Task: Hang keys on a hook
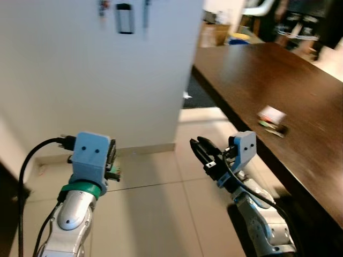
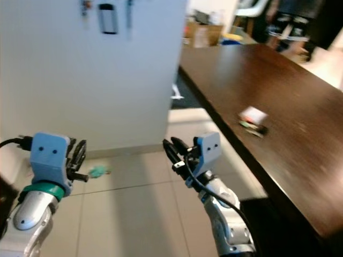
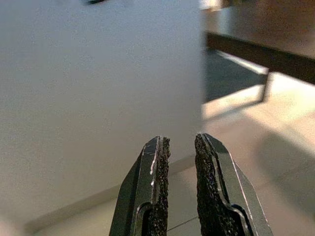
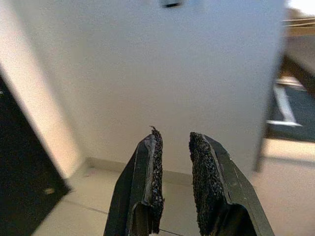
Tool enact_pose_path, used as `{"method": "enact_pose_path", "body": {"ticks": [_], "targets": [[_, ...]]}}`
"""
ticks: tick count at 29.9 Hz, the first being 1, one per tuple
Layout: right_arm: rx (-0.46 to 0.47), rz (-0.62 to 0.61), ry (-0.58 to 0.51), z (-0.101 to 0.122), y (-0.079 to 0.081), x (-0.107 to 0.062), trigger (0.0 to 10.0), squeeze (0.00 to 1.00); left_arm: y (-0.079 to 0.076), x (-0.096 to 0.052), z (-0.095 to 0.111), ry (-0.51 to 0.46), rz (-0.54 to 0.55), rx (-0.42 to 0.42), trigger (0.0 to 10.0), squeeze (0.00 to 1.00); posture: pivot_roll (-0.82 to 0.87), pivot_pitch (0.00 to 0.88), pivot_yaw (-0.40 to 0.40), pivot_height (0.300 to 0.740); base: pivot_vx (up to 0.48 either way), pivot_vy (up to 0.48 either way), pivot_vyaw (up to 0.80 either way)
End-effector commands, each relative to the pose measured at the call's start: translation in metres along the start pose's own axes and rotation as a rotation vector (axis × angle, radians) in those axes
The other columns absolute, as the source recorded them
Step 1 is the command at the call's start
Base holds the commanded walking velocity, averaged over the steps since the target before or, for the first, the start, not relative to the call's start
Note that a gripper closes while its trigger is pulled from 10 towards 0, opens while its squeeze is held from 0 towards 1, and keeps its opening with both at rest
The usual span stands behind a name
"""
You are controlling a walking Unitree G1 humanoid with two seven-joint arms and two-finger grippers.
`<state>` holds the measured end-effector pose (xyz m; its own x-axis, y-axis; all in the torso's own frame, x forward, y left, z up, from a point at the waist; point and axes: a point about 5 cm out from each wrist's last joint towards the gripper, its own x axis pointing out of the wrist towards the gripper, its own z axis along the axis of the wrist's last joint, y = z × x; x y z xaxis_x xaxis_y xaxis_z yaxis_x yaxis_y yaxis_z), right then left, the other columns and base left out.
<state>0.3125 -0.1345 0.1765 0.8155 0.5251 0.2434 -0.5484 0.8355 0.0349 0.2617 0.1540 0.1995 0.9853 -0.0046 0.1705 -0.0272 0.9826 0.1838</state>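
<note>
A bunch of keys [image 1: 272,122] with a white tag lies on the dark wooden table [image 1: 300,91] to my right, blurred. High on the white wall ahead is a row of hooks [image 1: 124,19], and a dark item hangs from one of them. My right gripper [image 1: 200,148] is raised over the floor, left of the table edge and short of the keys. Its fingers [image 4: 153,162] stand a narrow gap apart with nothing between them. My left gripper [image 2: 79,155] is raised on the left, facing the wall. It is likewise slightly open and empty [image 3: 182,147].
The white wall [image 1: 107,80] ends at a corner, and past it the room opens toward boxes and chairs at the back. Beige tiles [image 1: 155,214] cover the floor. A small green scrap [image 2: 97,172] lies near the skirting. A dark panel [image 4: 24,162] stands at the left.
</note>
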Motion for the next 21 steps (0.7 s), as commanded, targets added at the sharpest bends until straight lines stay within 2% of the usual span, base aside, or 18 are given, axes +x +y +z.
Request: {"method": "enact_pose_path", "body": {"ticks": [1,21], "targets": [[0.008,-0.001,0.019,-0.0039,0.0003,-0.0018,10.0,0.0,0.0001,-0.0011,-0.0025,0.01,-0.004,0.0,10.0,0.0,0.09,0.127,0.025,0.74,0.0,0.0,-0.8],[0.01,-0.001,-0.011,0.0033,0.0018,0.0011,10.0,0.0,0.0014,0.0017,0.0025,-0.008,-0.003,-0.004,10.0,0.0,0.09,0.135,0.031,0.74,0.0,0.0,-0.8]]}}
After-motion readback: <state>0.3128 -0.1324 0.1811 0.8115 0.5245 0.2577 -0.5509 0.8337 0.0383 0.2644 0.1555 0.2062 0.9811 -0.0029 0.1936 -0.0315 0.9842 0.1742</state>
